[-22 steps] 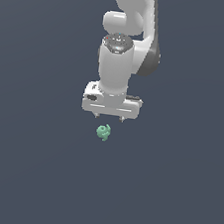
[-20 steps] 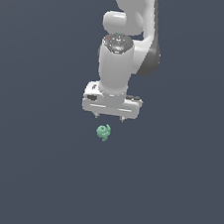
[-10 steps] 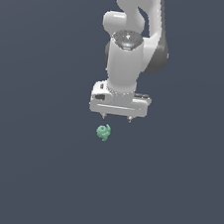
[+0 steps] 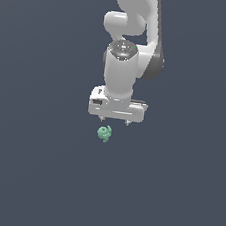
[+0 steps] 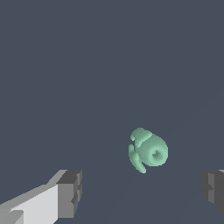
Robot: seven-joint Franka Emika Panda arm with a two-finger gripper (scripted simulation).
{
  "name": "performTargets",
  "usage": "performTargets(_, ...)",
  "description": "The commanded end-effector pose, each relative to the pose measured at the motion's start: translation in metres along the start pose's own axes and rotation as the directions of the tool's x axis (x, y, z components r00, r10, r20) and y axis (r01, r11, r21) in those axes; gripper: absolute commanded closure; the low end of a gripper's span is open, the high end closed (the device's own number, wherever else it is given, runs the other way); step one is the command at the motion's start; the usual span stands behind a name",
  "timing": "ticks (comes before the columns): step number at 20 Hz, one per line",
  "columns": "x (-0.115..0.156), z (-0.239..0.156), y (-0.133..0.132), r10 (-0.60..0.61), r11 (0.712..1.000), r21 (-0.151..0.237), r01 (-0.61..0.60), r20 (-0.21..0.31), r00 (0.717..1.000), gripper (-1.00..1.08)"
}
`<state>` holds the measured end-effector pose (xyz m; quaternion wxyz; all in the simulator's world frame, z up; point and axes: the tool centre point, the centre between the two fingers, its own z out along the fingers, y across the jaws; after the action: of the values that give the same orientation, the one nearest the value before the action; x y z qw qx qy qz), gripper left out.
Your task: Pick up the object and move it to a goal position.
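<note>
**Line up before you descend**

Your gripper (image 4: 114,121) hangs spread wide, gripping nothing. The object (image 4: 105,133) sits just below centre in the exterior view, under the fingers. Centre it between both fingertips (image 5: 70,194), then lower straight down.

Setting: simulator render, no real room; bare virtual workspace.
Background: flat uniform slate-grey in both views, no walls, horizon, furniture or texture.
Surface: same grey plane (image 4: 31,175) everywhere; no visible edge or seam.
Lighting: even, soft, almost no cast shadows.
Robot: smooth white arm (image 4: 121,75), plastic-clean shading, no cables or wear.
Claw: claw (image 4: 114,121) with blocky grey fingertips (image 5: 70,193), simple polygon faces.
Object look: mint-green blob (image 4: 105,133), matte, lumpy computer-model shape, no label or material detail.
Clutter: only arm and blob visible.
</note>
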<state>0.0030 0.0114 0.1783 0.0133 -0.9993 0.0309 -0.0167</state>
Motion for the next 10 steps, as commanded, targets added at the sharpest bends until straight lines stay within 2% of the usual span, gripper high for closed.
performTargets(1,-0.003,0.017,0.009,0.037,0.999,-0.005,-0.037,0.007,0.999,-0.92)
performTargets(10,-0.017,0.076,0.042,0.168,0.985,-0.03,-0.167,0.025,0.985,-0.92)
